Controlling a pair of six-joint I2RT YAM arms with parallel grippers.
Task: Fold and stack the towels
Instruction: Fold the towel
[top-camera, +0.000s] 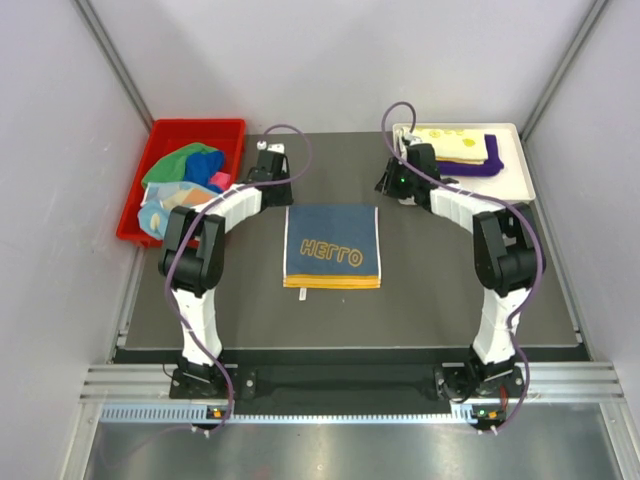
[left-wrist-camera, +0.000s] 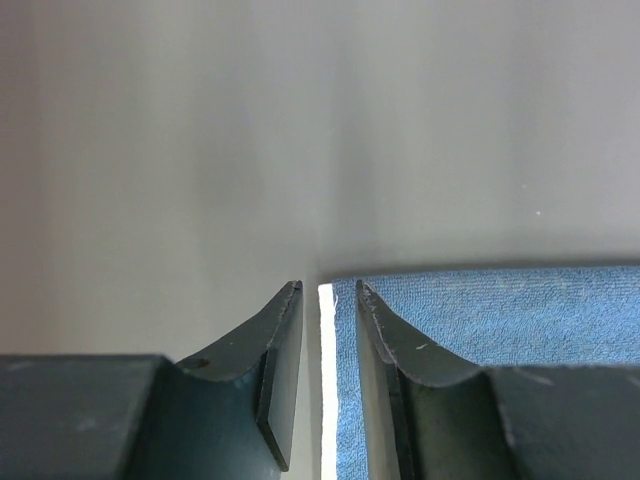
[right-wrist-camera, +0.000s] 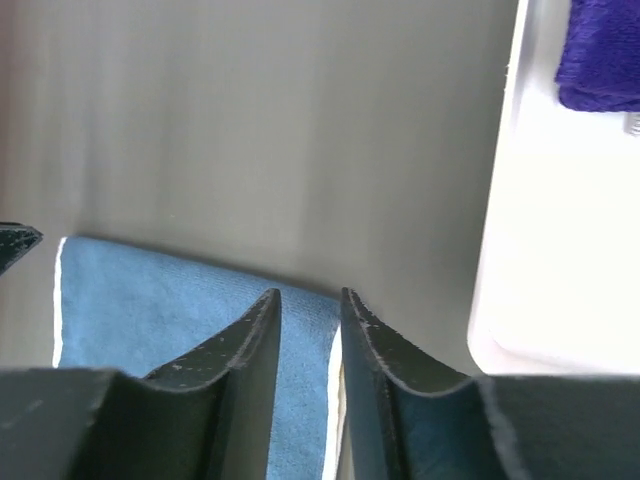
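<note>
Two pairs of fingers each stand a narrow slit apart, with nothing visibly pinched between them. The left gripper (left-wrist-camera: 328, 290) straddles the left edge of the navy towel (top-camera: 332, 245) at its far-left corner, one finger over bare tabletop (top-camera: 430, 300) and the other over cloth. The right gripper (right-wrist-camera: 310, 295) is poised over the far-right corner in much the same way. Both look released rather than clenched, since the cloth beneath them lies flat. This matched placement suits a two-handed fold: taking both far corners together would let the far edge travel toward the near edge without skewing.

The navy towel lies flat at the middle of the tabletop, squared to its edges. Its yellow lettering reads from the near side, and a yellow band runs along its near edge. Its slightly longer axis runs left to right.

Further out, a white tray (top-camera: 517, 180) at the far-right corner carries a folded yellow towel (top-camera: 450, 143) and a purple towel (top-camera: 468, 170), probably the stack. A red bin (top-camera: 190, 126) at the far-left corner holds the loose towels (top-camera: 185, 180).
</note>
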